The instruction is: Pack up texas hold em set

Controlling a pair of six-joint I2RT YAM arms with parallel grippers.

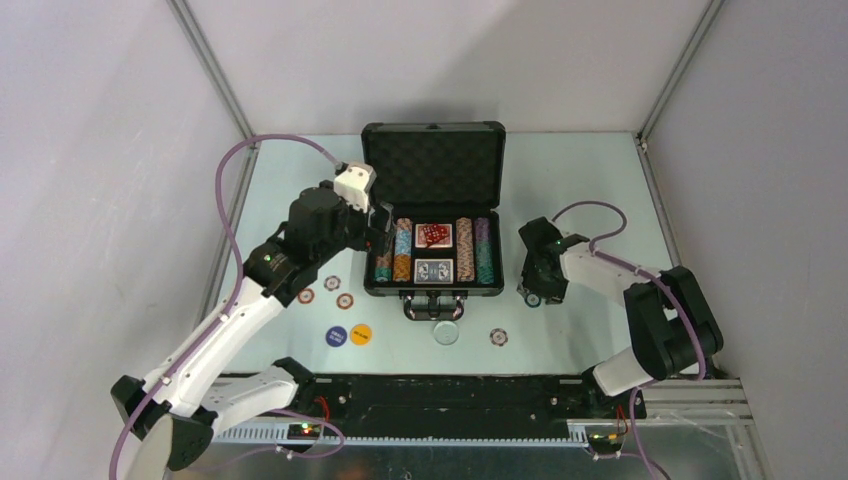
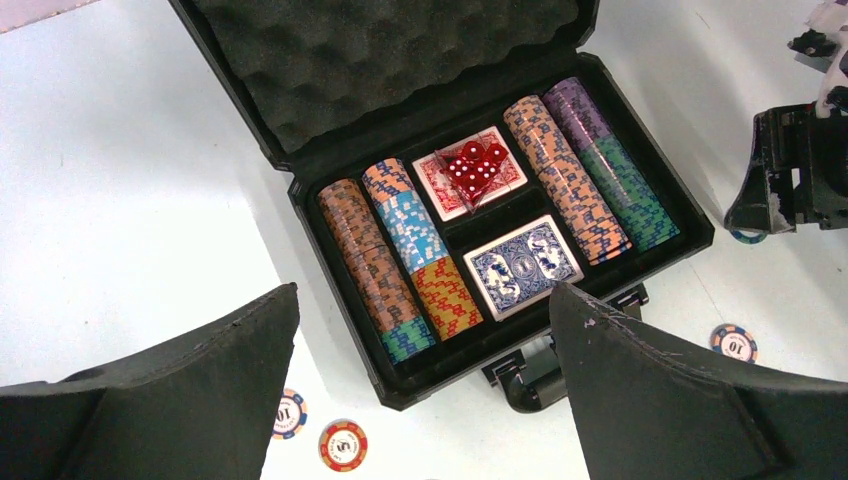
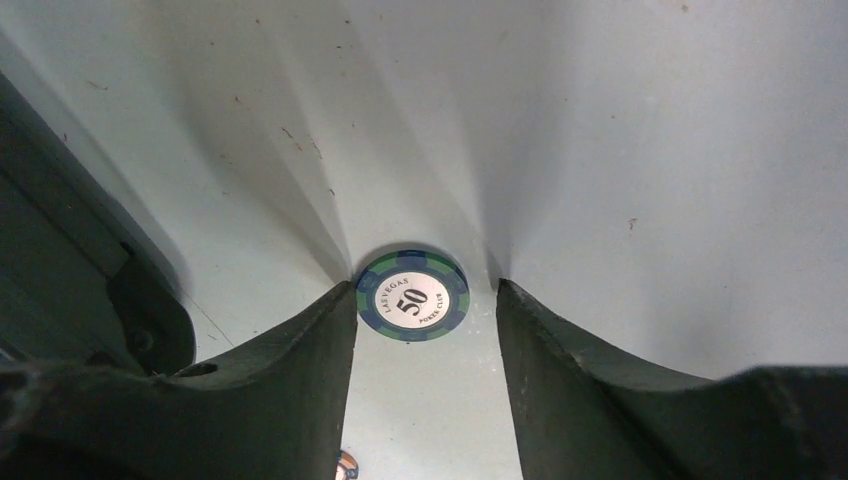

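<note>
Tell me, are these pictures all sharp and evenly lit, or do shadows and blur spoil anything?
Top external view: soft, even light, no glare, though print on the loose chip is too small to read. Left wrist view: the case and red dice are crisp; the camera's own fingers are dark shapes. Right wrist view: fan-shaped shadows spread over the table, yet the 50 chip reads clearly.

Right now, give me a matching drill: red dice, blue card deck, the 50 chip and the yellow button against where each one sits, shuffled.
Things:
1. red dice
2. blue card deck
3. 50 chip
4. yellow button

Places:
A. on the table, inside the right gripper
B. front middle slot of the case
C. on top of the red card deck
D. on the table beside the blue button

Pairs: 1-C, 2-B, 3-A, 4-D
</note>
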